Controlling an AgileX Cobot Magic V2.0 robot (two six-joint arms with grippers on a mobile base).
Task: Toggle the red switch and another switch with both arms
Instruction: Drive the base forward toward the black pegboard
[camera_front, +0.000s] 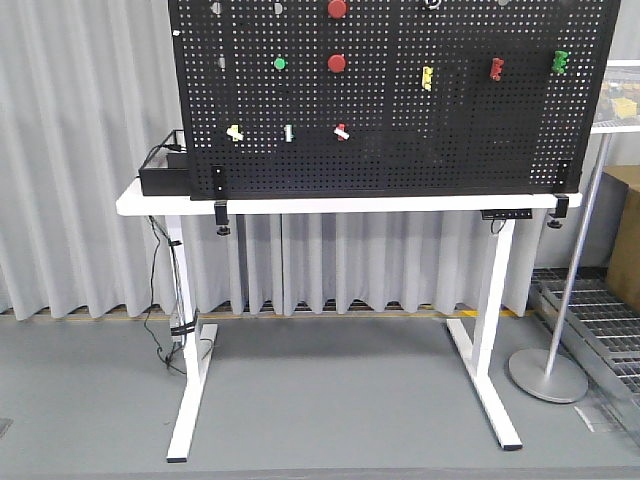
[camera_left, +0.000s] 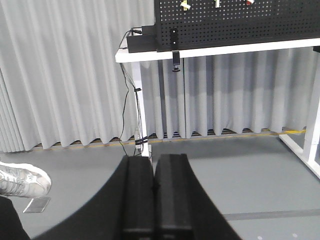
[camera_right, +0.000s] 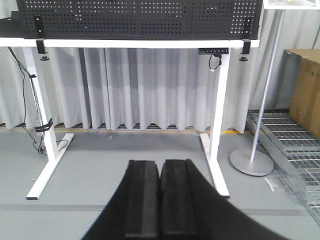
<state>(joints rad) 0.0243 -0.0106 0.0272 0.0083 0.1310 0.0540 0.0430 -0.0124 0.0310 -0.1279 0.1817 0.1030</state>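
The red switch (camera_front: 342, 131) is a tiny toggle with a white lever, low on the black pegboard (camera_front: 450, 150). Another switch (camera_front: 235, 132), with a yellowish base, sits to its left in the same row. In the left wrist view both show at the top edge: the red switch (camera_left: 249, 2) and the yellowish switch (camera_left: 185, 5). My left gripper (camera_left: 153, 161) is shut and empty, low over the floor, far from the board. My right gripper (camera_right: 160, 163) is also shut on nothing, facing the table legs; the switches are out of its view. Neither arm appears in the front view.
A white-lever toggle with a green base (camera_front: 288, 132) stands between the two switches. Round red buttons (camera_front: 338, 63), a green button (camera_front: 280, 63) and coloured clips (camera_front: 497, 68) are higher up. The white table (camera_front: 140, 203) carries the board. A pole stand (camera_front: 547, 375) and a cardboard box (camera_right: 305, 90) are on the right.
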